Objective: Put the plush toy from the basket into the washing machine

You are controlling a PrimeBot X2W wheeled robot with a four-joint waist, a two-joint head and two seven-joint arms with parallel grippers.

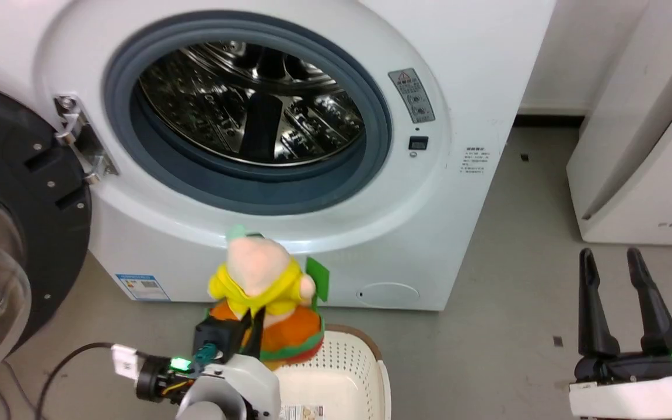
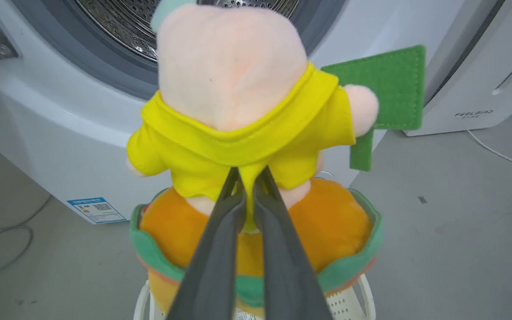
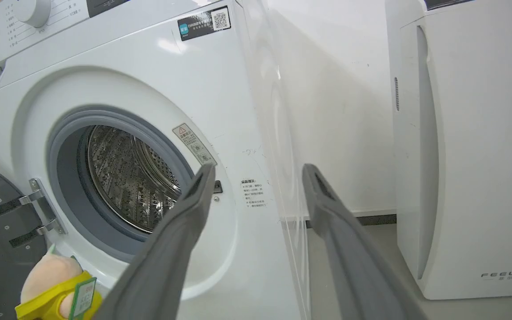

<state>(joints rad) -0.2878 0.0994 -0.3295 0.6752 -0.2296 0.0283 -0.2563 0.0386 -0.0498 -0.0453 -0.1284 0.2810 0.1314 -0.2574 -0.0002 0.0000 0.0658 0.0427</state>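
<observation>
While my left gripper (image 2: 249,178) is pressed together on a fold of yellow cloth at the back of the plush toy (image 1: 263,286), my holdings stand as follows.

Item, plush toy: held upright over the far end of the basket (image 1: 371,356). Head uppermost, orange bottom lowest, green tag (image 2: 380,89) standing out at its right. Long axis: vertical, head to base. Whether the base has cleared the basket rim I cannot tell.

Item, washing machine (image 1: 476,87): directly ahead of the toy. Door (image 1: 15,233) swung wide to my left, steel drum (image 1: 242,105) exposed.

Governing relation: the porthole lies forward of and above the toy. In the head view the toy's head reaches only the white ring beneath the grey gasket (image 1: 380,134). By my judgement the coming move is a lift, then a push forward, head first, over the gasket's lower lip.

Item, right gripper (image 1: 610,259): fingers spread, holding nothing, well apart to the right, over the floor between the washer and a slanted white appliance (image 1: 651,175). My left arm is the nearer, and the loaded one.

Caution: the pinch takes cloth only, so the toy may swing. Its broad bottom could catch the lip.
</observation>
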